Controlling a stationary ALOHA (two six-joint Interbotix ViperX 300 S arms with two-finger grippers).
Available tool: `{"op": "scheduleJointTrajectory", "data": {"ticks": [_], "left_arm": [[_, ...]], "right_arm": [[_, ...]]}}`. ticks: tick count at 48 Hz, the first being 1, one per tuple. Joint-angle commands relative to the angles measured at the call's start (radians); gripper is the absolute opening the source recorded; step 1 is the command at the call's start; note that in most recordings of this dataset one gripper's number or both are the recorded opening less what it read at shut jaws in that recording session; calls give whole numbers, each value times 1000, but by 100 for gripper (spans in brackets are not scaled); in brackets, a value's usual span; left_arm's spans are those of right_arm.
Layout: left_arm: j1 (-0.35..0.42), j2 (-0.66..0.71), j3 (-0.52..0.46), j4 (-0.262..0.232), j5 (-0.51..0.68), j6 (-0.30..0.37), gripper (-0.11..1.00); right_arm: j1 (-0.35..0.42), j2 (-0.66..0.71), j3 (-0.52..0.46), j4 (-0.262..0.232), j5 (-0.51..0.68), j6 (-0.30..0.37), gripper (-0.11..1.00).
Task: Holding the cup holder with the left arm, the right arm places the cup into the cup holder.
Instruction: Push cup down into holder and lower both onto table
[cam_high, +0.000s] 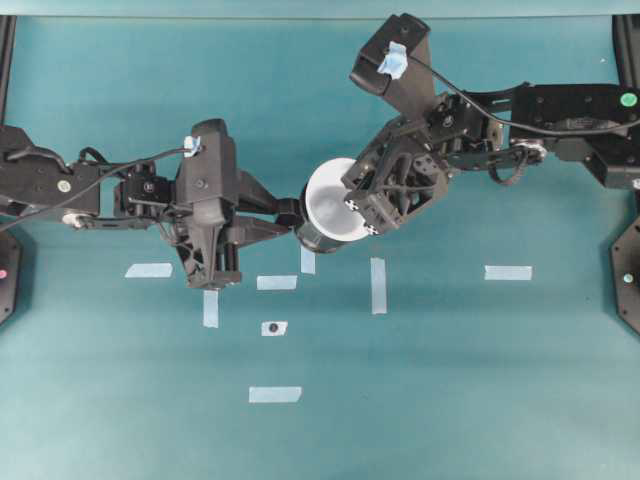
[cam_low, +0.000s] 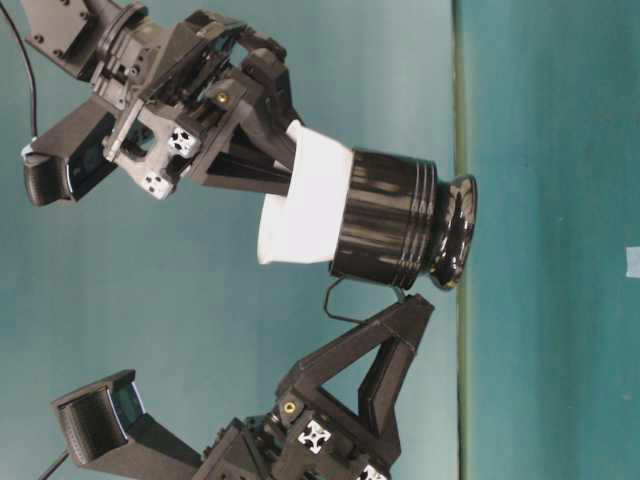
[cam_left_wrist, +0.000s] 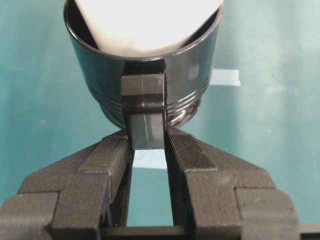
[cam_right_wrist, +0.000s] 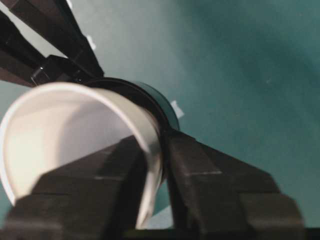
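The glossy black cup holder (cam_high: 316, 238) (cam_low: 390, 220) (cam_left_wrist: 100, 75) (cam_right_wrist: 161, 106) is held by its side tab (cam_left_wrist: 145, 107), on which my left gripper (cam_left_wrist: 148, 142) (cam_high: 290, 215) is shut. The white cup (cam_high: 333, 195) (cam_low: 305, 200) (cam_left_wrist: 145, 25) (cam_right_wrist: 60, 130) sits with its lower part inside the holder and its wide rim sticking out above it. My right gripper (cam_right_wrist: 162, 150) (cam_high: 362, 212) (cam_low: 285, 160) straddles the cup's rim, one finger inside and one outside. Its jaws stand slightly apart, with a sliver of gap beside the wall.
Pale tape strips lie on the teal table: (cam_high: 277, 283), (cam_high: 378, 285), (cam_high: 508, 272), (cam_high: 149, 270), (cam_high: 275, 394). A small tape piece with a black dot (cam_high: 273, 328) lies in front of the holder. Both arms meet over the table's middle.
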Motion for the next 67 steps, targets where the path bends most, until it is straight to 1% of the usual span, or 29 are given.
{"op": "scheduleJointTrajectory", "data": {"ticks": [1,9,12,14,23,35,40,48,67], "left_arm": [[-9,-6,-8,5,-14,0,23],[-18,-3,0,5,-15,0,23],[-20,-3,3,5,-18,0,23],[-21,-3,6,5,-25,0,23],[-23,2,38,5,-97,-3,23],[-26,20,130,5,-305,-8,23],[-28,35,152,5,-354,-11,23],[-28,77,152,5,-376,-11,23],[-28,184,103,5,-416,-14,23]], "right_arm": [[-3,-23,-29,-5,-3,6,41],[-3,-32,-38,-9,-3,5,73],[-3,-38,-41,-15,-3,5,80],[-3,-43,-44,-20,0,6,82],[-5,-71,-48,-40,15,6,82],[-6,-107,-41,-41,41,6,82],[-3,-118,-32,-49,48,5,82],[6,-123,-11,-54,48,6,82],[8,-121,20,-54,48,8,82]]}}
